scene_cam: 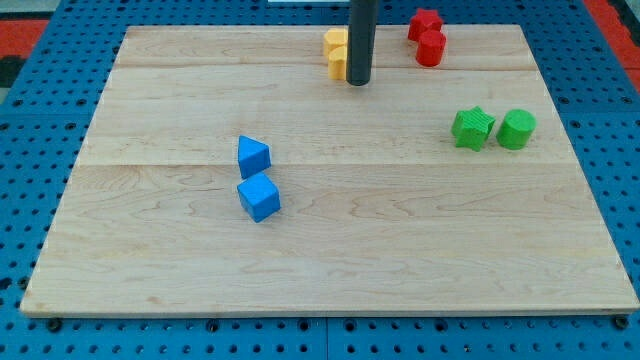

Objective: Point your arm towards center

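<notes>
— Gripperless, my tip (358, 82) rides bare at the view's top edge of the wooden board (150, 270), grasping nothing, just beside the yellow blocks (336, 53).

— And the centre?

— Open wood, well below the tip, right of the blue triangular block (253, 156) and blue cube (259, 197). By my judgement the tip is already low; hardly any run downward remains.

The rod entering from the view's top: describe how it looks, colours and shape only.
My arm shows only as a straight, dark grey, round rod, smooth and slightly glossy, with no markings, cables or sleeve visible. My tip ends flat and plain. The rod's upper part runs out of the view's top, so nothing more of the arm can be described.
</notes>
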Motion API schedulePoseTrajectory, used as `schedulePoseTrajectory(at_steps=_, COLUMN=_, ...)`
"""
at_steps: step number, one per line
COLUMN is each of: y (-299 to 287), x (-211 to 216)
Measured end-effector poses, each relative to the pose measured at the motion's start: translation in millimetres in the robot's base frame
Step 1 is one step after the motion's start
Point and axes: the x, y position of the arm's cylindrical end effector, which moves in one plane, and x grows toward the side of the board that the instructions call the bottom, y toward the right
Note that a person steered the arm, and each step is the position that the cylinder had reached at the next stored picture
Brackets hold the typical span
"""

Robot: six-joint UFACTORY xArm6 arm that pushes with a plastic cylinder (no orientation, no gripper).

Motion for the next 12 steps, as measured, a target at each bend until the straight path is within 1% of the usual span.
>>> schedulePoseTrajectory(at_steps=2, y=-22.6, x=-8.0)
schedulePoseTrajectory(at_steps=3, y=-22.7, x=-2.1)
schedulePoseTrajectory(at_steps=4, y=-19.5, x=5.1)
schedulePoseTrajectory(at_steps=5, y=-13.4, x=35.1)
schedulePoseTrajectory(at_steps=6, y=-7.2, x=34.9)
schedulePoseTrajectory(at_steps=7, y=26.8, x=35.0)
schedulePoseTrajectory(at_steps=8, y=32.6, x=35.0)
schedulePoseTrajectory(at_steps=11, y=32.4, x=41.8)
schedulePoseTrajectory(at_steps=12, y=18.1, x=64.9)
